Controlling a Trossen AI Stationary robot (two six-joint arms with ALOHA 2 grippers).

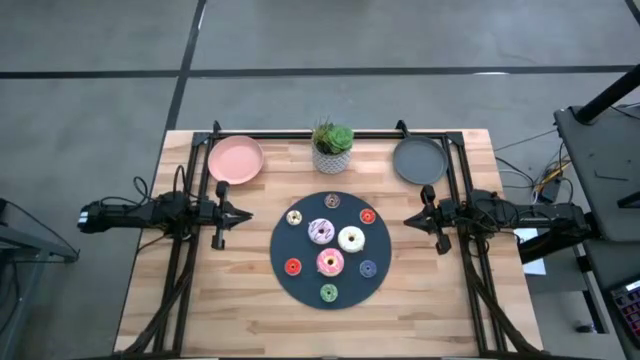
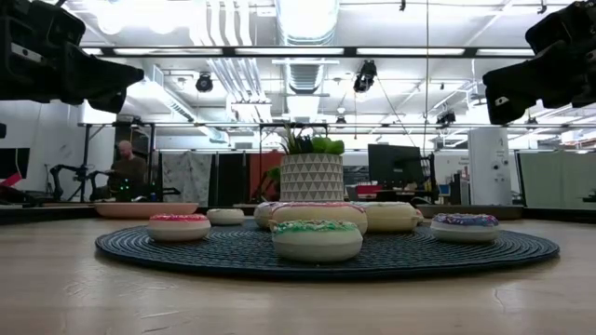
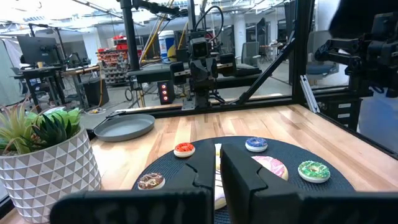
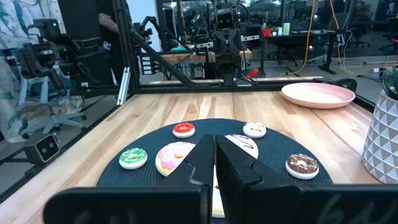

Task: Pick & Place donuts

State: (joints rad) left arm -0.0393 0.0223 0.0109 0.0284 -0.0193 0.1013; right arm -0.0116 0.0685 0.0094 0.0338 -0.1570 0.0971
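Several toy donuts lie flat on a dark round disc (image 1: pixel 300 290) at the table's middle. Three larger ones sit near its centre: purple-white (image 1: pixel 321 232), white (image 1: pixel 351 239) and pink (image 1: pixel 330 262). Smaller ones ring them: cream (image 1: pixel 294 217), brown (image 1: pixel 332 201), red (image 1: pixel 367 216), red (image 1: pixel 293 267), blue (image 1: pixel 367 268), green (image 1: pixel 329 293). My left gripper (image 1: pixel 246 213) hangs shut above the table, left of the disc, pointing level toward it. My right gripper (image 1: pixel 409 218) hangs shut right of the disc, facing it. Nothing is held by either.
A pink plate (image 1: pixel 236 160) lies at the far left, a grey plate (image 1: pixel 418 160) at the far right. A potted plant (image 1: pixel 332 148) in a white pot stands between them. Black frame rails (image 1: pixel 300 135) run along the far edge and both sides.
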